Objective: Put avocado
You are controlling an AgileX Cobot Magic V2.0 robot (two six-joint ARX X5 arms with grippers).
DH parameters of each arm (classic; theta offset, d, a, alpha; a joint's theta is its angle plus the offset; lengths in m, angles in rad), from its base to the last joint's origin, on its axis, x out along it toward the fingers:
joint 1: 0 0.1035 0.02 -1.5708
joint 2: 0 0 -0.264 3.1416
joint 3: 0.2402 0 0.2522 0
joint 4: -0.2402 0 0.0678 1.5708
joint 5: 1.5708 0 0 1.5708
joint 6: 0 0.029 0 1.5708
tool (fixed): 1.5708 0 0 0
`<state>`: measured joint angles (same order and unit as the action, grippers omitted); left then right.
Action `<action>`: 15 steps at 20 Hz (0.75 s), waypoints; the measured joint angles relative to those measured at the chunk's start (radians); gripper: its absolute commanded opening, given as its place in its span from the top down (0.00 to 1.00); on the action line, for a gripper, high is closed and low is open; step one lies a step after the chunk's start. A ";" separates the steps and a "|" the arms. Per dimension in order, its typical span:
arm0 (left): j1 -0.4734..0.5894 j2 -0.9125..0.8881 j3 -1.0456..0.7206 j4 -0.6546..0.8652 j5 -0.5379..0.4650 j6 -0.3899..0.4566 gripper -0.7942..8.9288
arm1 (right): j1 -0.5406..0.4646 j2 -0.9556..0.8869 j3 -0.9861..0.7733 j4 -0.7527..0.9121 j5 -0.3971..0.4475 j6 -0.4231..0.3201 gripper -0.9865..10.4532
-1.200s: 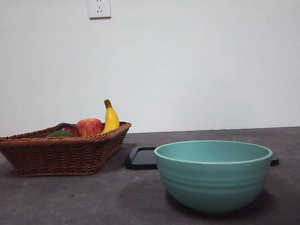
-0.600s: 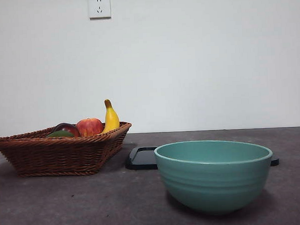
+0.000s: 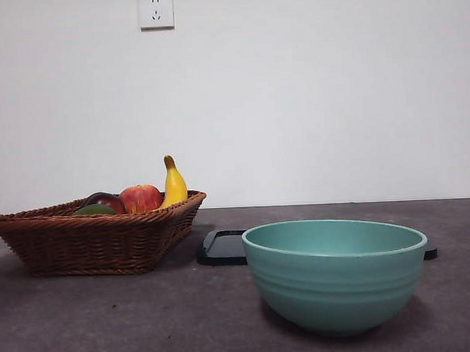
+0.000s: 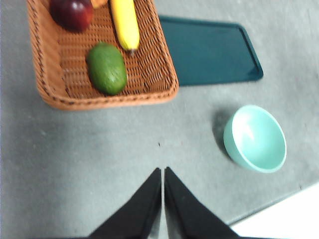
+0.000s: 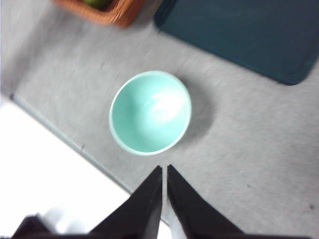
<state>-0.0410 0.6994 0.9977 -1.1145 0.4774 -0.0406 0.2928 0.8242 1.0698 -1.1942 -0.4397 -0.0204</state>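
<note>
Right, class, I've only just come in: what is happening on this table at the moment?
Nothing is being handled yet. The avocado lies in the wicker basket with a banana, a red apple and a dark red fruit. A teal bowl and a dark tray sit nearby on the table. The left gripper and right gripper hang above, jaws shut, holding nothing.

Left claw, right claw closed.
</note>
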 measured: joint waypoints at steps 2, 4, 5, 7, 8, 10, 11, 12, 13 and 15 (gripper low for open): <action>-0.003 0.001 0.000 -0.011 0.000 0.003 0.91 | 0.022 0.002 0.000 0.001 0.000 -0.003 0.91; -0.003 0.000 0.000 -0.014 0.000 0.006 0.84 | 0.027 0.001 0.000 0.002 0.000 -0.004 0.90; -0.003 0.000 0.000 -0.019 0.000 0.006 0.76 | 0.027 0.001 0.000 0.002 0.000 -0.004 0.86; -0.003 0.001 0.000 -0.020 0.000 0.006 0.65 | 0.027 0.001 0.000 0.002 0.000 -0.006 0.76; -0.003 0.001 0.000 -0.020 0.000 0.006 0.60 | 0.027 0.001 0.000 0.002 0.000 -0.006 0.69; -0.003 0.000 0.000 -0.020 0.000 0.006 0.55 | 0.027 0.001 0.000 0.002 0.000 -0.006 0.58; -0.003 0.000 0.000 -0.020 0.000 0.006 0.55 | 0.027 0.001 0.000 0.003 0.000 -0.006 0.55; -0.003 0.000 0.000 -0.020 0.000 0.006 0.54 | 0.027 0.001 0.000 0.002 0.000 -0.006 0.54; -0.005 0.001 0.000 -0.020 0.000 0.006 0.53 | 0.027 0.001 0.000 0.002 0.000 -0.006 0.54; -0.011 0.001 0.000 -0.019 0.000 0.006 0.53 | 0.027 0.001 0.000 0.003 0.000 -0.006 0.54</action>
<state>-0.0517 0.7002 0.9977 -1.1339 0.4774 -0.0349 0.3202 0.8253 1.0698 -1.1915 -0.4393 -0.0265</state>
